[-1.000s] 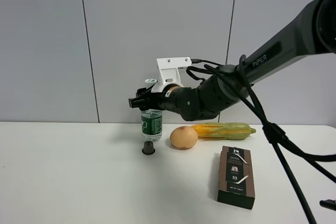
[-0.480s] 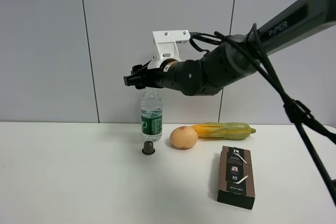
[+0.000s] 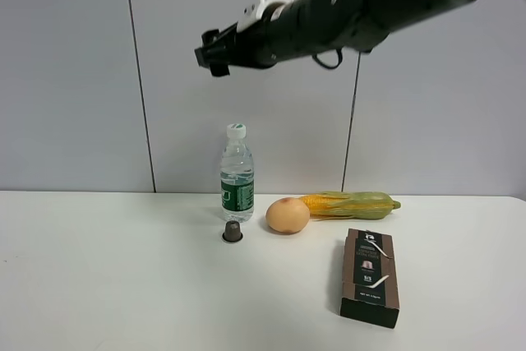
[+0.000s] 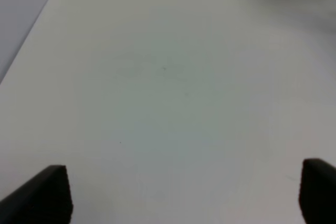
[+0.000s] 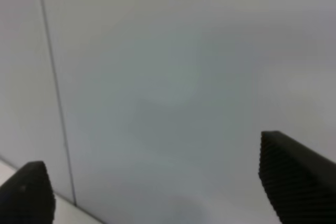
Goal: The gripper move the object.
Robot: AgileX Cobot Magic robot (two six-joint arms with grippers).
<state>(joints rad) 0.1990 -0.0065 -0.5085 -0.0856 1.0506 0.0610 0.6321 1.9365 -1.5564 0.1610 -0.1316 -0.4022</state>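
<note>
The clear water bottle (image 3: pixel 237 174) with a white cap and green label stands upright on the white table (image 3: pixel 107 277), near the back wall. My right gripper (image 3: pixel 210 52), black with a white bracket on top, hangs high in the air above and slightly left of the bottle, well apart from it. In the right wrist view its fingers (image 5: pixel 294 174) stand wide apart with only the grey wall between them, so the right gripper (image 5: pixel 157 182) is open and empty. The left gripper (image 4: pixel 184 195) is open over bare table and does not show in the exterior view.
A small dark capsule (image 3: pixel 233 233) sits just in front of the bottle. A tan egg (image 3: pixel 288 215) and an ear of corn (image 3: pixel 349 204) lie to its right. A dark brown box (image 3: pixel 371 277) lies nearer the front right.
My right gripper has risen from the bottle's cap height to high above it. The bottle stays standing in the same spot. The other items have not moved.
</note>
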